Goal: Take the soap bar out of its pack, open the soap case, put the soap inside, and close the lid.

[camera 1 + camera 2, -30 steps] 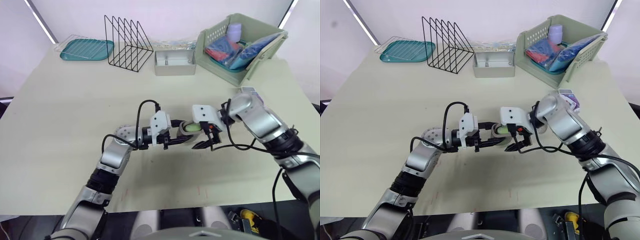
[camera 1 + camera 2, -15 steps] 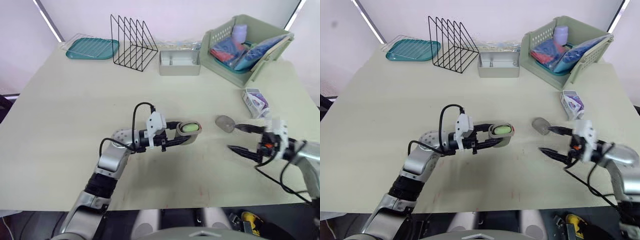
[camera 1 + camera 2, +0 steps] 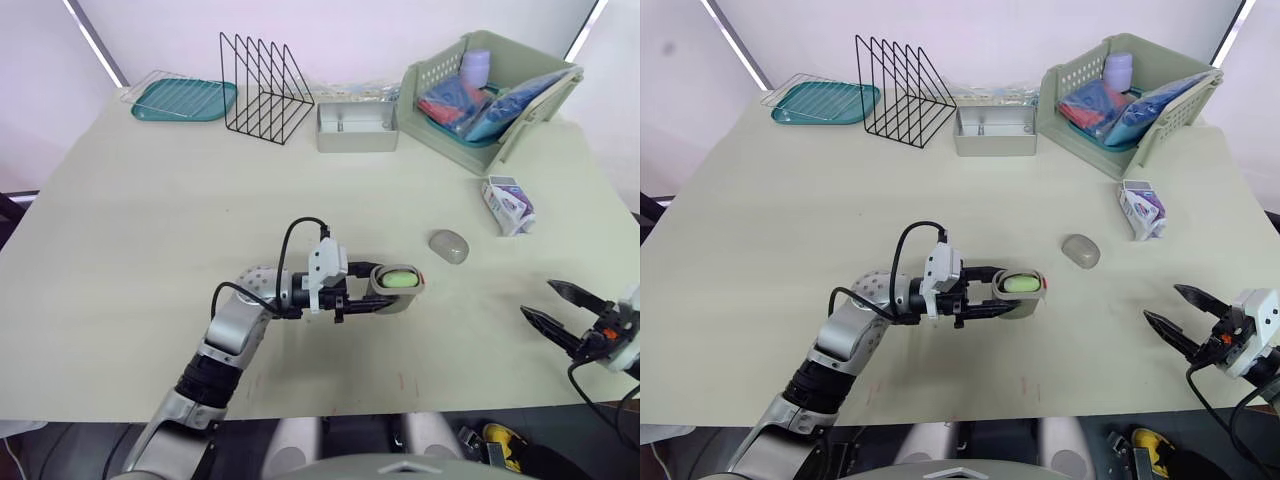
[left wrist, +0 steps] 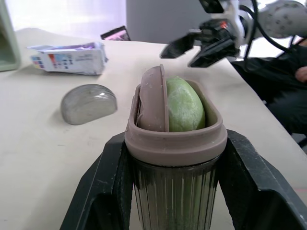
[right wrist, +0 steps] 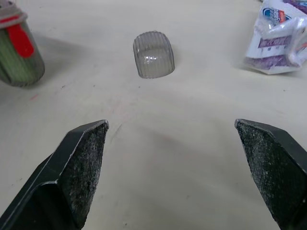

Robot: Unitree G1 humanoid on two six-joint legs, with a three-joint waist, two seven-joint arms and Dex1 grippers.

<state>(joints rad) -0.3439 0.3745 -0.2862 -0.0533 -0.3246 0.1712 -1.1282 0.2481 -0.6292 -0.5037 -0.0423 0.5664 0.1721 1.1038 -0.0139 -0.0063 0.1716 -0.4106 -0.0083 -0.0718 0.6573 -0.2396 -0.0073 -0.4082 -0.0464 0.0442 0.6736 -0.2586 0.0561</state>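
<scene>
**Soap in the open case, lid lying apart**

The green soap bar (image 4: pixel 184 105) sits inside the soap case (image 3: pixel 398 292), whose brownish rim is uncovered. The left claw (image 4: pixel 175 191) pinches the case from both sides, one black finger (image 4: pixel 103 191) against each ribbed wall, holding it near the middle of the pale surface (image 3: pixel 150 220). Whether the case rests on the surface or hangs just above it cannot be told.

The clear ribbed lid (image 3: pixel 449 245) lies on the surface a little beyond the case, toward the robot's right, apart from it. Farther out the same way lies the soap pack (image 3: pixel 508 205), white with purple print, on its side.

The right claw (image 3: pixel 537 299) is well to the right of the case, near the front edge of the surface. Its fingers are spread wide with nothing between them, and they point toward the lid.

Along the far edge, well behind the case, stand a green basket (image 3: pixel 480 90) holding folded cloths, a metal tin (image 3: pixel 355 128), a black wire rack (image 3: pixel 262 75) and a teal tray (image 3: pixel 183 98).
</scene>
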